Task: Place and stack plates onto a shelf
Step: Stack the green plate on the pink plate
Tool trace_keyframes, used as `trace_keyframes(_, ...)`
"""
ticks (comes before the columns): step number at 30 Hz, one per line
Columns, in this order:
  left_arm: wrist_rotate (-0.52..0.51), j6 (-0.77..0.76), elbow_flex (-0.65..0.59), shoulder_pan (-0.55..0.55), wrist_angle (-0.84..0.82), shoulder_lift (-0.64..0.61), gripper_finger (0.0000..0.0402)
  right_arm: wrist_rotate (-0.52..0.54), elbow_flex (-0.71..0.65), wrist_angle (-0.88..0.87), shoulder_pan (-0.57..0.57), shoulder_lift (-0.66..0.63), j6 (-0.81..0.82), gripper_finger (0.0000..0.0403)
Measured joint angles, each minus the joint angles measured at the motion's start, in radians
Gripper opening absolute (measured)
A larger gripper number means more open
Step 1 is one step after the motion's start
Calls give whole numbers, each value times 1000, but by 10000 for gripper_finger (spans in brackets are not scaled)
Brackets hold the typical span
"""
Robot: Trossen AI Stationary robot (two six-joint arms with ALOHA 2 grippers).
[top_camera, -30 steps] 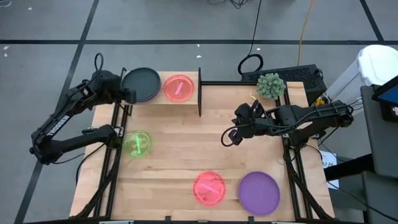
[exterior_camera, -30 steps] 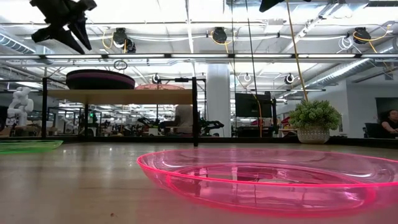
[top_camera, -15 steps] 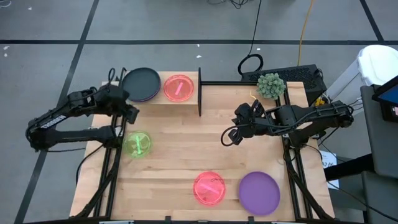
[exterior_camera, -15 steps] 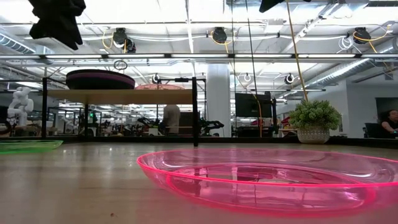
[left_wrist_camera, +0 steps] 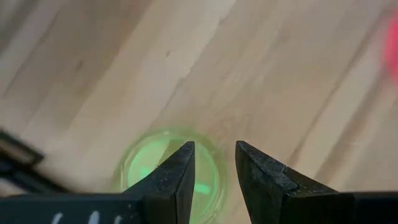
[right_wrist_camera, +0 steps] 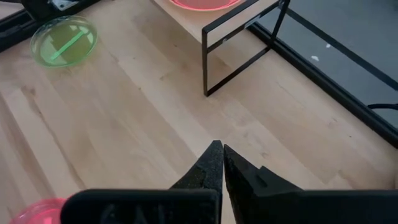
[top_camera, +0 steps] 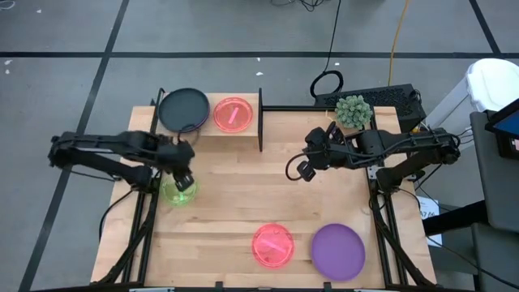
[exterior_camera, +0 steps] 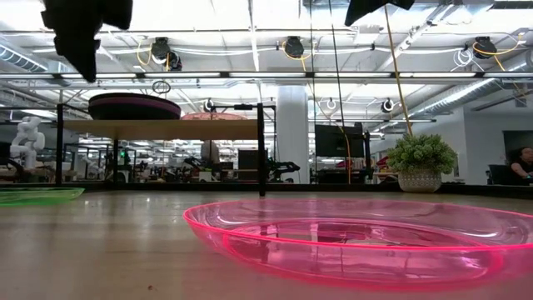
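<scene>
Pink plate (exterior_camera: 358, 242) before shelf (exterior_camera: 162, 129)

Bare table (top_camera: 235, 191) mid-board, shelf (top_camera: 260, 120) end panel upright behind

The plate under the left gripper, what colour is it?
Translucent green plate; it shows best in the left wrist view, beneath the left gripper.

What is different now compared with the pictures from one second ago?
The left gripper left the dark plate on the shelf and swung toward the table's near side; it now hangs over the green plate, jaws apart, holding nothing. The right gripper shifted only slightly and remains shut and empty. The plates, including the pink plate and the purple plate, did not move.
</scene>
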Motion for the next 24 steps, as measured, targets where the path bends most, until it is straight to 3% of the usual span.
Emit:
trace_keyframes(5, -19, -207, 0, -66, -75, 139, 120, -2, 0, 0, 1, 0, 13, 0)
trace_keyframes(8, 29, -311, 0, -83, -108, 213, 120, -2, 0, 0, 1, 0, 0, 0)
trace_keyframes(12, 112, -383, 0, -87, -102, 303, 133, -4, 0, 0, 1, 0, -28, 0)
trace_keyframes(19, 65, -453, -36, -100, -98, 402, 195, -52, 0, 0, 0, 0, -31, 0)
trace_keyframes(24, 48, -499, -74, -129, -29, 423, 204, -103, 0, 1, 1, 0, -30, 0)
